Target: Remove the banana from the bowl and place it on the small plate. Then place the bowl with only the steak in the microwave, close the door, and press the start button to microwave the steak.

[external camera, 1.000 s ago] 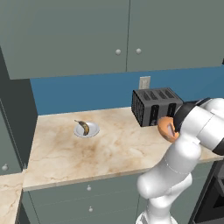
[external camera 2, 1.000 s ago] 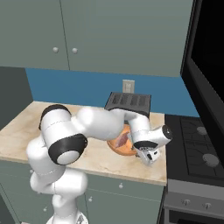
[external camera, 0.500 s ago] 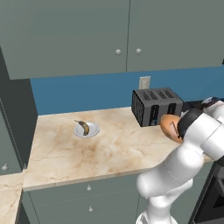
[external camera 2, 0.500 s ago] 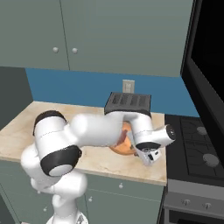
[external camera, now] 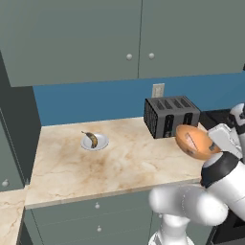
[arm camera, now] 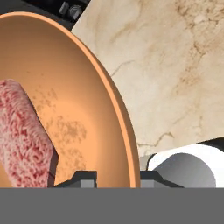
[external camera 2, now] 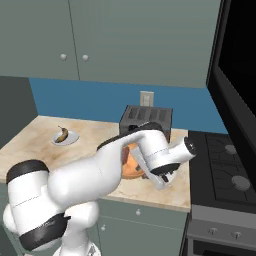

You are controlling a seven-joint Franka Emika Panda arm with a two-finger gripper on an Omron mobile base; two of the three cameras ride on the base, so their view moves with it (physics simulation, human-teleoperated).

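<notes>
The orange-brown bowl [arm camera: 78,109] is held tilted above the counter's right end, with my gripper [arm camera: 117,178] shut on its rim. One fingertip [arm camera: 83,177] is inside the rim and the other outside. The pinkish-red steak [arm camera: 22,131] lies inside the bowl. The left base view shows the bowl [external camera: 194,142] in front of the toaster, and in the right base view the bowl [external camera 2: 129,162] sits half hidden behind my forearm. At the counter's left, the banana [external camera: 91,139] rests on the small plate [external camera: 100,143]. The microwave's dark door [external camera 2: 239,70] rises at the upper right.
A dark slotted toaster [external camera: 171,116] stands against the blue back wall, just behind the bowl. A stove [external camera 2: 225,165] with burners adjoins the counter's right end. Grey wall cabinets [external camera: 129,38] hang overhead. Marble counter [external camera: 129,162] lies bare between plate and toaster.
My arm has swung and refolded, its elbow dropping lower, while the gripper keeps the bowl. The bowl has drifted slightly toward the stove side and tilted more. Banana and plate have not moved.
</notes>
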